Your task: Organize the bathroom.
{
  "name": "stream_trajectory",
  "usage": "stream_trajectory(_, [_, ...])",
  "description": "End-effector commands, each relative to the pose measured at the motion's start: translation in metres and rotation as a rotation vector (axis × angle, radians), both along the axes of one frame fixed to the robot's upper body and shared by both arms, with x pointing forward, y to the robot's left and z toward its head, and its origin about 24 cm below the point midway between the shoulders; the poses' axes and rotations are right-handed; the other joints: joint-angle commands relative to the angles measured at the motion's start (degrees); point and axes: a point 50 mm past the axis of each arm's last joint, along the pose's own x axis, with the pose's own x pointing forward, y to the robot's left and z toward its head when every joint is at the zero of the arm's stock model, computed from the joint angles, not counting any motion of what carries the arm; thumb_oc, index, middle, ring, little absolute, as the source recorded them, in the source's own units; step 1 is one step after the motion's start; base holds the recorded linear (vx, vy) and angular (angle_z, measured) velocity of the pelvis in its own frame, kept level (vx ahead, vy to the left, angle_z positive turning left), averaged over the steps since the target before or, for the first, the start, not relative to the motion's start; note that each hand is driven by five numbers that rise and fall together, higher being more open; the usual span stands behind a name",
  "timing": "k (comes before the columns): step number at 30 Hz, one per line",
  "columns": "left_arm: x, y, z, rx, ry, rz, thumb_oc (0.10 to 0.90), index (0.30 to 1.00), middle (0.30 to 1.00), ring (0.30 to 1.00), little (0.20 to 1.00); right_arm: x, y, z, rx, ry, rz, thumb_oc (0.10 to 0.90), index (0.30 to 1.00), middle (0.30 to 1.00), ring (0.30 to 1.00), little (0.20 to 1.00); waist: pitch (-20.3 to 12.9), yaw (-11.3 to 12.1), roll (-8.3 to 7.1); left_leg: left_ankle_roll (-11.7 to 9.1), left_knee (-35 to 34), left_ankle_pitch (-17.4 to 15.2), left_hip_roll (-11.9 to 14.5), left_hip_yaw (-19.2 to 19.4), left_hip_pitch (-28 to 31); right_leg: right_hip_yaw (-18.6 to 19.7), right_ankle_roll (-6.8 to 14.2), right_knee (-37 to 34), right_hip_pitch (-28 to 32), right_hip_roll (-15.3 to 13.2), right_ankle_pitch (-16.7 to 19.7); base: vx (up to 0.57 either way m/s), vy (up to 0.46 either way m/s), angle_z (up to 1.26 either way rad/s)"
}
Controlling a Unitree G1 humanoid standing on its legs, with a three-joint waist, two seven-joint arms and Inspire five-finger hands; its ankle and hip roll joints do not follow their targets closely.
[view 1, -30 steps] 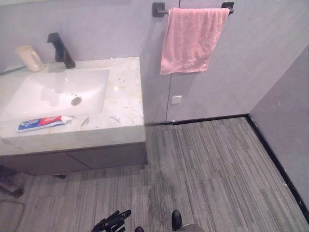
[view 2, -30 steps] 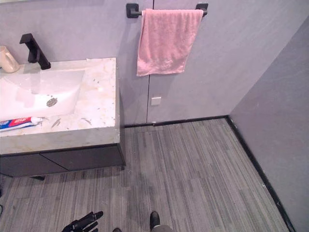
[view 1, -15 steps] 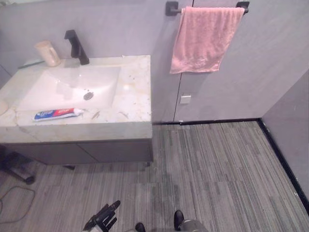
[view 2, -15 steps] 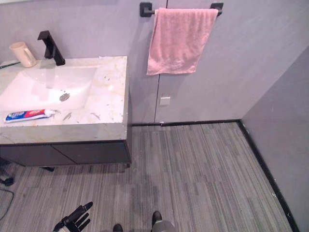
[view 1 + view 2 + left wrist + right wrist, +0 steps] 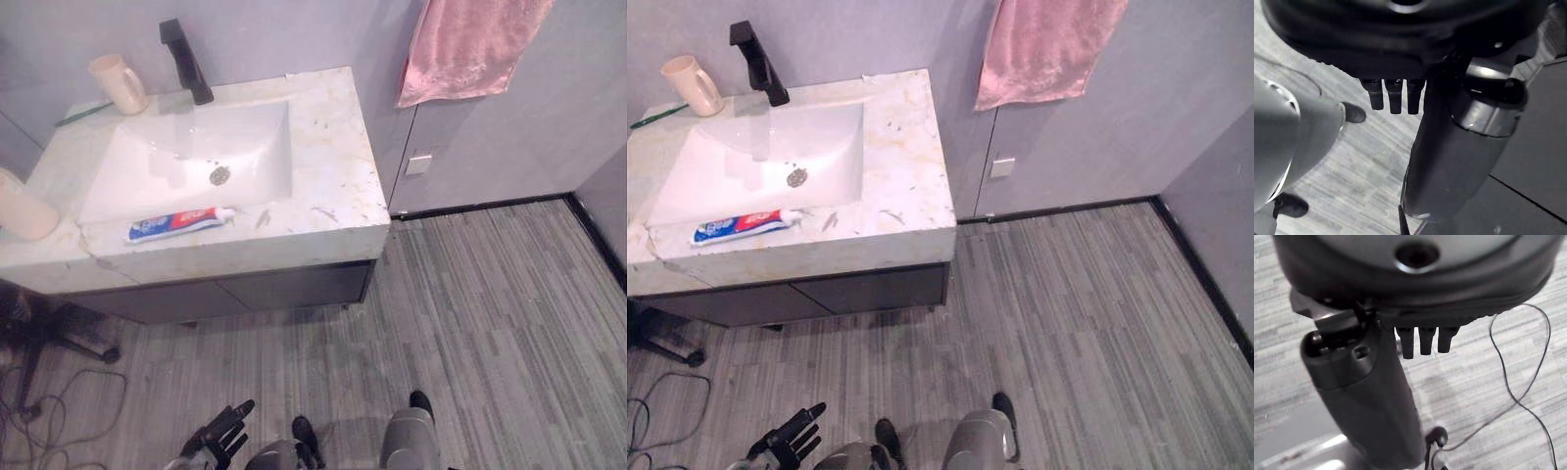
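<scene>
Toothpaste tube lies flat on worktop, just in front of sink. Cup and toothbrush sit behind sink, by black tap. Left hand low, well apart from sink; fingers straight, holding nothing. Right hand likewise empty, fingers relaxed. Risk: a reach from here may nudge tube into sink.

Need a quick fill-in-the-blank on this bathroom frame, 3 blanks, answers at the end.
1. The toothpaste tube lies on the counter just in front of the ____.
2. The cup stands beside the black ____.
3. The towel hanging on the wall is ____ in colour.

The left hand hangs low over the floor, fingers relaxed, holding nothing.

Answers: basin; faucet; pink
</scene>
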Motion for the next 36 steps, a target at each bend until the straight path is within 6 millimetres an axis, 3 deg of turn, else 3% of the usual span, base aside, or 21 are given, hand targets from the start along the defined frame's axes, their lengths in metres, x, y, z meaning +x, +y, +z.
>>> stream_trajectory(1, [0.014, 0.04, 0.019, 0.16, -0.04, -0.041, 0.8, 0.9, 0.9, 0.9, 0.9, -0.012, -0.013, 0.001, -0.052, 0.033, 0.013, 0.8, 0.9, 0.9, 0.9, 0.9, -2.24, -0.24, -1.55, -4.12, -9.35, 7.08, 1.87, -0.76, 2.58, -1.08, 5.71, -0.32, 1.29, 9.87, -10.97, 0.2, 0.003, -0.27])
stream_trajectory(2, [0.015, 0.042, 0.02, 0.17, -0.034, -0.05, 0.8, 0.9, 0.9, 0.9, 0.9, -0.015, -0.011, 0.0, -0.049, 0.038, 0.001, 0.8, 0.9, 0.9, 0.9, 0.9, -2.64, -0.28, -1.96, -4.11, -9.62, 7.4, 1.56, -1.01, 2.5, -1.7, 5.89, -0.95, 1.66, 11.19, -11.9, 0.27, -0.002, -0.04])
stream_trajectory(3, [0.018, 0.043, 0.021, 0.183, -0.026, -0.071, 0.8, 0.9, 0.9, 0.9, 0.9, -0.02, -0.008, -0.002, -0.047, 0.047, -0.019, 0.8, 0.9, 0.9, 0.9, 0.9, -3.57, -0.36, -2.77, -4.47, -10.42, 8.07, 0.64, -1.31, 2.29, -3.56, 5.6, -4.23, 2.22, 15.12, -13.17, 0.18, -0.012, 0.29])
stream_trajectory(5, [0.023, 0.041, 0.022, 0.193, -0.025, -0.091, 0.8, 0.9, 0.9, 0.9, 0.9, -0.03, -0.006, -0.003, -0.042, 0.058, -0.043, 0.8, 0.9, 0.9, 0.9, 0.9, -5.05, -0.68, -3.96, -4.95, -12.64, 9.05, -2.27, -3.35, 2.85, -6.76, 5.05, -8.67, 2.24, 19.25, -12.26, 0.18, -0.02, 0.39])
stream_trajectory(8, [0.028, 0.032, 0.021, 0.185, -0.044, -0.072, 0.8, 0.9, 0.9, 0.9, 0.9, -0.034, -0.004, -0.005, -0.04, 0.078, -0.031, 0.8, 0.9, 0.9, 0.9, 0.9, -5.6, -0.33, -3.73, -4.45, -11.72, 8.36, -3.41, -4.12, 3.47, -9.18, 3.42, -6.24, 1.62, 20.07, -13.9, 0.21, -0.063, 0.21])
stream_trajectory(11, [0.027, 0.023, 0.019, 0.17, -0.05, -0.103, 0.8, 0.9, 0.9, 0.9, 0.9, -0.036, -0.003, -0.005, -0.039, 0.069, -0.055, 0.8, 0.9, 0.9, 0.9, 0.9, -5.42, -0.84, -4.17, -5.31, -0.94, 7.27, -4.0, -4.97, 2.21, -6.9, 2.18, -5.25, 4.02, 20.5, -14.2, 0.19, -0.08, 0.2])
stream_trajectory(14, [0.019, 0.028, 0.019, 0.169, -0.051, -0.057, 0.8, 0.9, 0.9, 0.9, 0.9, -0.036, -0.003, -0.005, -0.052, 0.065, -0.016, 0.8, 0.9, 0.9, 0.9, 0.9, -5.0, -0.71, -4.74, -5.88, 11.34, 9.69, -2.81, -6.81, -1.35, -6.15, 0.25, -5.82, 7.02, 19.89, -14.86, 0.14, -0.064, 0.24])
stream_trajectory(15, [0.017, 0.034, 0.02, 0.179, -0.037, -0.025, 0.8, 0.9, 0.9, 0.9, 0.9, -0.033, -0.003, -0.004, -0.057, 0.053, -0.015, 0.8, 0.9, 0.9, 0.9, 0.9, -5.02, -0.13, -4.91, -4.86, 12.91, 8.34, -1.03, -7.02, -1.55, -6.35, -0.31, -5.34, 8.03, 19.29, -15.56, 0.12, -0.042, -0.04])
stream_trajectory(17, [0.017, 0.036, 0.021, 0.189, -0.034, -0.018, 0.8, 0.9, 0.9, 0.9, 0.9, -0.032, -0.002, -0.004, -0.06, 0.047, -0.011, 0.8, 0.9, 0.9, 0.9, 0.9, -5.04, -0.03, -4.93, -4.76, 12.93, 8.33, -0.55, -7.05, -1.44, -6.34, -0.41, -5.2, 8.18, 19.26, -15.68, 0.08, -0.016, -0.12])
stream_trajectory(19, [0.011, 0.052, 0.025, 0.261, 0.007, 0.063, 0.8, 0.9, 0.9, 0.9, 0.9, -0.027, -0.002, -0.004, -0.066, 0.032, -0.003, 0.8, 0.9, 0.9, 0.9, 0.9, -6.1, 0.71, -5.07, -3.61, 6.73, 9.22, 3.22, -9.47, 2.65, -5.75, -0.69, -5.36, 9.25, 19.36, -16.1, 0.14, 0.028, -0.07])
stream_trajectory(20, [0.01, 0.055, 0.026, 0.283, 0.012, 0.095, 0.8, 0.9, 0.9, 0.9, 0.9, -0.027, -0.002, -0.004, -0.067, 0.03, -0.005, 0.8, 0.9, 0.9, 0.9, 0.9, -6.27, 0.76, -5.07, -3.47, 5.74, 9.27, 3.58, -9.77, 3.2, -5.62, -0.69, -5.46, 9.33, 19.41, -16.16, 0.12, 0.08, -0.12])
stream_trajectory(22, [0.007, 0.066, 0.028, 0.356, 0.049, 0.172, 0.8, 0.9, 0.9, 0.9, 0.9, -0.025, -0.002, -0.004, -0.066, 0.027, -0.016, 0.8, 0.9, 0.9, 0.9, 0.9, -7.38, 0.92, -5.01, -3.91, -3.24, 11.53, 6.86, -13.0, 6.55, -4.2, -0.37, -6.55, 9.55, 19.79, -16.33, 0.1, 0.099, -0.11])
stream_trajectory(25, [-0.004, 0.078, 0.029, 0.465, 0.108, 0.304, 0.8, 0.9, 0.9, 0.9, 0.9, -0.024, -0.003, -0.004, -0.068, 0.03, -0.04, 0.8, 0.9, 0.9, 0.9, 0.9, -7.98, 1.8, -5.11, -5.06, -9.37, 13.97, 8.89, -18.73, 8.19, -1.53, 0.19, -8.06, 10.56, 19.28, -16.17, 0.12, 0.162, -0.07])
stream_trajectory(26, [-0.01, 0.081, 0.029, 0.504, 0.14, 0.358, 0.8, 0.9, 0.9, 0.9, 0.9, -0.023, -0.004, -0.004, -0.074, 0.038, -0.038, 0.8, 0.9, 0.9, 0.9, 0.9, -8.1, 2.22, -5.05, -5.37, -11.09, 12.85, 8.5, -20.25, 9.05, -0.53, 0.8, -8.52, 10.76, 18.36, -15.86, 0.12, 0.278, 0.01])
stream_trajectory(29, [-0.019, 0.086, 0.029, 0.541, 0.154, 0.416, 0.8, 0.9, 0.9, 0.9, 0.9, -0.021, -0.008, -0.003, -0.084, 0.043, -0.024, 0.8, 0.9, 0.9, 0.9, 0.9, -7.82, 1.87, -4.31, -5.95, -12.63, 10.96, 7.83, -18.37, 10.62, 0.21, 2.34, -8.39, 10.36, 16.22, -15.2, 0.1, 0.272, -0.06])
stream_trajectory(36, [-0.014, 0.095, 0.034, 0.548, 0.138, 0.405, 0.8, 0.9, 0.9, 0.9, 0.9, -0.025, -0.006, -0.004, -0.078, 0.054, -0.012, 0.8, 0.9, 0.9, 0.9, 0.9, -8.36, 0.05, -3.47, -7.25, -15.37, 10.06, 8.26, -11.49, 12.04, 0.48, 5.44, -9.49, 9.41, 12.84, -14.01, 0.07, 0.179, -0.02])
